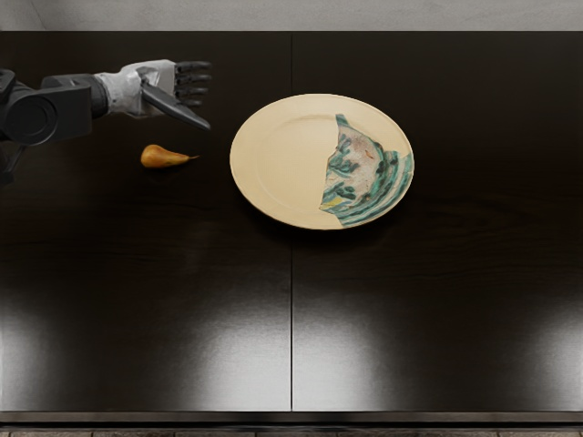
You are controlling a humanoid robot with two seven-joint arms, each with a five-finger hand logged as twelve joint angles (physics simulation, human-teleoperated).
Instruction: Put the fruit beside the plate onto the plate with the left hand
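**A:** How far had the job got?

**B:** Hardly begun, by my reading. The small orange-brown pear (164, 157) lay on its side on the table, well to the left of the round cream plate with the teal painted patch (273, 155). It was clear of the rim, with its narrow end towards the plate. No fruit lay on the plate.

**A:** And the hand?

**B:** The grey-and-black left hand (173, 86) hung left of the plate and farther back than the pear. Its fingers (193, 77) were stretched out and loose, gripping nothing and not touching the fruit. The right arm was out of sight.

**A:** So what was left?

**B:** All of it, I judged: come down on the pear, close around it, carry it over and set it on the plate's bare cream part.

**A:** The surface?

**B:** It was a glossy, near-black tabletop (182, 309) with a thin seam running under the plate and soft pale glare nearer the camera. Beyond the plate, past the far edge, only a pale grey strip showed, too little to tell much of the room.
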